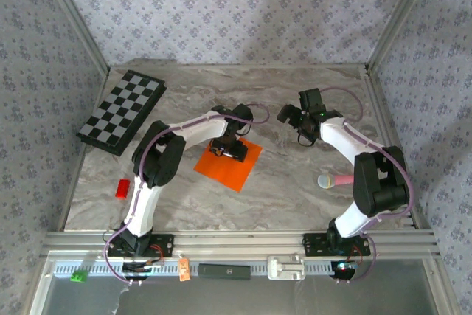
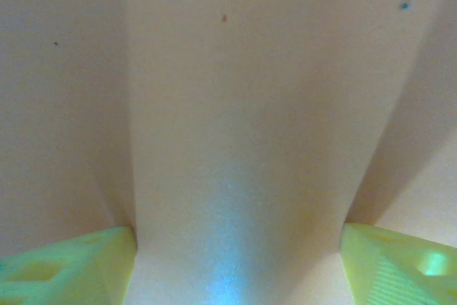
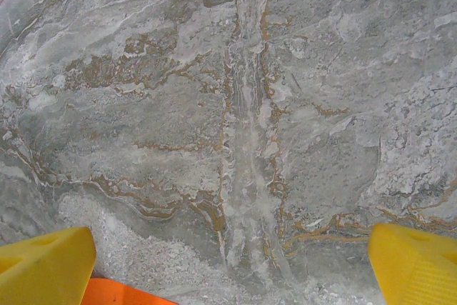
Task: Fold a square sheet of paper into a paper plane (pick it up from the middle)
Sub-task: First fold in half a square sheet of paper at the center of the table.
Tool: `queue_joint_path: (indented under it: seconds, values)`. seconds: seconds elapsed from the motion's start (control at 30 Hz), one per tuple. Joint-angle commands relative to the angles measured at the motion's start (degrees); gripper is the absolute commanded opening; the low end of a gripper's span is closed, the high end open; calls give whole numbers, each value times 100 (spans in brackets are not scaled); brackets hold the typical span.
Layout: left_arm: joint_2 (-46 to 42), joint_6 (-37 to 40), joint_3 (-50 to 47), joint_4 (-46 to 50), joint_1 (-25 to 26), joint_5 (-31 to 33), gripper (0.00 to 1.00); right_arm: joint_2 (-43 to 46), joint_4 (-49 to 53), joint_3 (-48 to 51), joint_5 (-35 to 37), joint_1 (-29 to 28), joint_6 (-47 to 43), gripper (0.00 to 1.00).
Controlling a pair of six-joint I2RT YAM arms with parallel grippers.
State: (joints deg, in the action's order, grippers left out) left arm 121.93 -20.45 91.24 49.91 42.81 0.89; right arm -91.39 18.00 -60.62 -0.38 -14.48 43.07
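**A:** Left pincer (image 1: 225,149) is down on the middle of the square sheet of thin bright orange paper (image 1: 233,172). Its jaws are spread and nothing is clamped yet.

**B:** The wrist view agrees. Both fingertips (image 2: 71,271) sit at the bottom corners with paper across the whole gap. Shaded lines run up from each tip, and I can't tell whether those are folds or shadow.

**A:** The sheet itself lies on the grey marble-patterned worktop (image 1: 287,197), turned like a diamond, a little left of centre, between the two arms.

**B:** Over to the right pincer (image 1: 295,122). It stands released, jaws wide, gripping nothing, over bare marble just past the sheet's far right corner. A sliver of orange shows by one yellow finger (image 3: 44,266).

**A:** Further out, a black-and-white checkerboard (image 1: 122,111) lies in the far left corner, well apart from the sheet.

**B:** A small red block (image 1: 122,188) sits near the left edge. A pink stick with a pale tip (image 1: 335,181) lies beside the right arm.
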Motion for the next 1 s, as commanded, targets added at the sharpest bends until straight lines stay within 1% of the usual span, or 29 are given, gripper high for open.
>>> queue_joint_path:
  seconds: [0.0, 0.07, 0.17, 0.23, 0.33, 0.4, 0.53, 0.67, 0.83, 0.97]
  values:
    - [176, -155, -361, -35, -135, -262, 69, -19, 147, -76, 56, 24, 95, 100]
    - [-91, -275, -395, -161, -259, -567, 58, 15, 138, -69, 78, 24, 90, 100]
    - [-574, -494, -515, -464, -528, -1239, 44, 66, 96, -55, 73, 26, 79, 100]
    - [-904, -682, -647, -743, -755, -1817, 35, 98, 36, -19, 40, 35, 67, 100]
    - [-1366, -931, -835, -1279, -1046, -2595, 29, 127, -116, 22, -100, 33, 18, 100]
    - [-1624, -1158, -999, -1704, -1185, -3023, 27, 143, -239, 55, -243, 37, -17, 100]
    - [-2003, -1691, -1296, -2559, -1378, -3668, 26, 183, -608, 164, -628, 35, -95, 100]
    - [-2112, -2106, -1549, -3319, -1425, -3890, 26, 162, -1156, 312, -1267, 36, -157, 98]
    - [-1762, -2253, -1681, -3541, -1429, -3685, 26, -45, -1782, 462, -2057, -23, -53, 92]
    - [-1427, -2246, -1688, -3532, -1453, -3492, 26, -249, -1824, 416, -2297, -193, -132, 84]
